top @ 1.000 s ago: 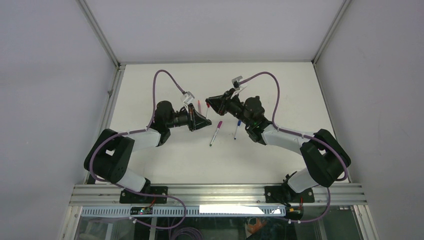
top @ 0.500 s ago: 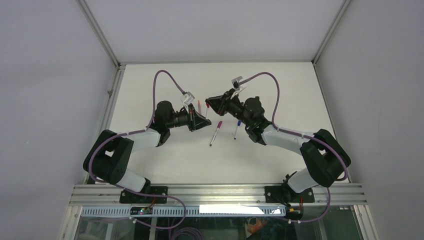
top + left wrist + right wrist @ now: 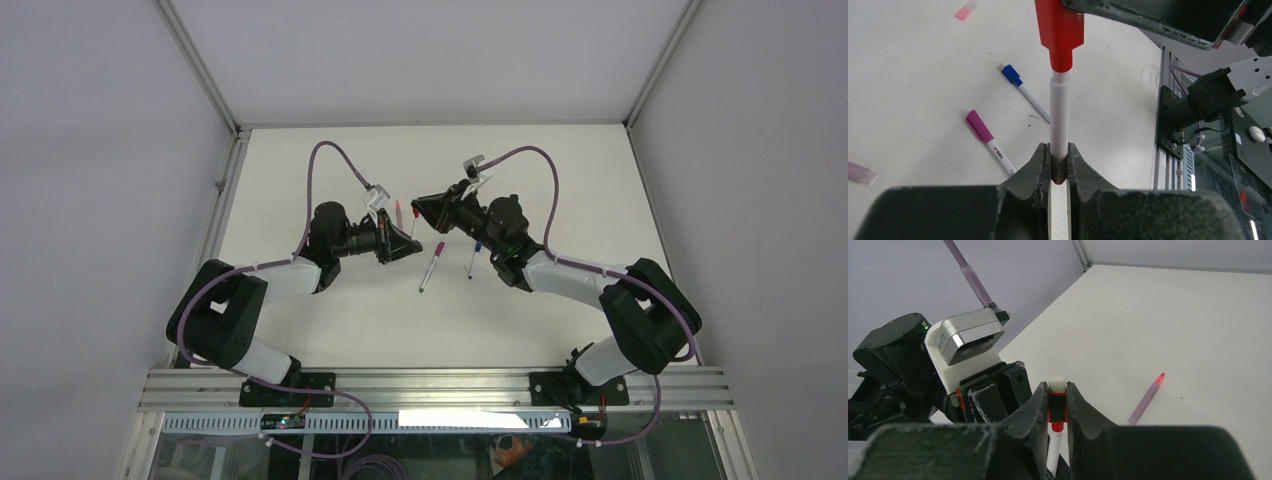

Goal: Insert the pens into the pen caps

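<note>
A white-barrelled pen [image 3: 1059, 120] is clamped at its lower end by my left gripper [image 3: 1059, 162], which is shut on it. The pen's upper end sits inside a red pen cap [image 3: 1060, 30]. My right gripper [image 3: 1057, 397] is shut on that red cap [image 3: 1057, 407], with the white barrel [image 3: 1054, 450] running down below it. In the top view the left gripper [image 3: 410, 243] and right gripper [image 3: 420, 207] meet tip to tip above the table's middle, the pen [image 3: 414, 222] between them.
On the table lie a magenta-capped pen [image 3: 990, 142], a blue-capped pen [image 3: 1025, 95] and a loose pale pink cap [image 3: 966, 10]. A pinkish pen with a red tip [image 3: 1147, 399] lies uncapped beyond the grippers. Grey walls enclose the white table [image 3: 300, 160].
</note>
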Tool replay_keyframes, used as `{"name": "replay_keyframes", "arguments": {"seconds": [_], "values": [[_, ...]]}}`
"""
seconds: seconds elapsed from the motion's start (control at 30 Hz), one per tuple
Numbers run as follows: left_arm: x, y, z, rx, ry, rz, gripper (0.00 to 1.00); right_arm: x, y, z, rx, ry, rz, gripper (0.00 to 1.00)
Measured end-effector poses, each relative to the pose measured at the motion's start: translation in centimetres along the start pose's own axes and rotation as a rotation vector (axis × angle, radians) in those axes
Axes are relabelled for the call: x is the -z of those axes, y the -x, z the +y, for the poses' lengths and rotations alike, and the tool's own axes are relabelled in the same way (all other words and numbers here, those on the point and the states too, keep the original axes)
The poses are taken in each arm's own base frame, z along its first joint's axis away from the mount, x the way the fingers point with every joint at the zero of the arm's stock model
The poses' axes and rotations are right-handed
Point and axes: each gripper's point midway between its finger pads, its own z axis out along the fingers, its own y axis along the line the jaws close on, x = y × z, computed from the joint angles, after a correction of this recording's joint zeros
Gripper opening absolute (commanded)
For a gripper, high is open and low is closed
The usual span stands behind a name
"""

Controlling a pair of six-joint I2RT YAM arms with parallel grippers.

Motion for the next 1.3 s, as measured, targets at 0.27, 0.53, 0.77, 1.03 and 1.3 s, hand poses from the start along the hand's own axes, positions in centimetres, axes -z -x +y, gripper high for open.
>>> {"name": "replay_keyframes", "arguments": {"seconds": [0.27, 0.53, 0.77, 1.03, 1.3], "values": [[0.0, 0.0, 0.0, 0.0, 0.001, 0.0, 0.0, 0.0, 0.0, 0.0, 0.0, 0.0, 0.0, 0.0], [0.1, 0.0, 0.2, -0.004, 0.016, 0.002, 0.0, 0.2, -0.2, -0.1, -0.004, -0.003, -0.004, 0.0], [0.3, 0.9, 0.4, -0.029, 0.051, -0.024, 0.0, 0.1, 0.4, 0.2, -0.013, 0.006, -0.03, 0.0], [0.2, 1.3, 1.1, -0.048, 0.086, -0.001, 0.0, 0.0, 0.6, 0.0, -0.018, -0.013, -0.046, 0.0], [0.8, 1.0, 2.2, -0.076, 0.167, 0.057, 0.0, 0.2, 0.0, -0.4, -0.026, -0.046, -0.043, 0.0]]}}
